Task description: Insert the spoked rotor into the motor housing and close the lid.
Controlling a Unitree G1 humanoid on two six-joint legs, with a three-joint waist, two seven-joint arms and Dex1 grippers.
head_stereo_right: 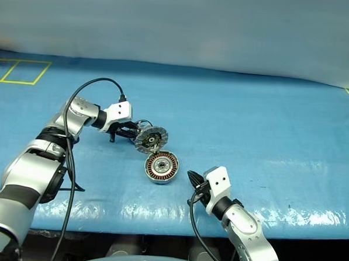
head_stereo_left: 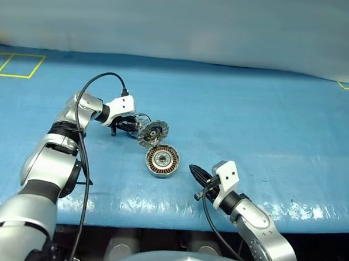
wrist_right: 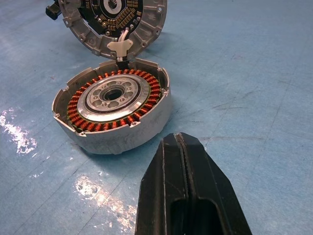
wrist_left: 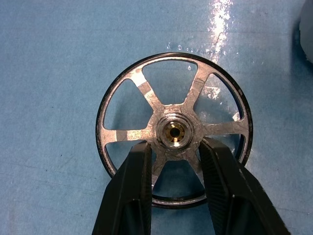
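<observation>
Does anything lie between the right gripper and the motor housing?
No. In the right wrist view, bare blue table cover separates the shut right gripper from the motor housing; the lid stands open behind it.

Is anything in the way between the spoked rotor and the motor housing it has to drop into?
The lid stands propped at the far edge of the motor housing, beside where the left tool straddles the spoked rotor's hub. The housing's top is open.
</observation>
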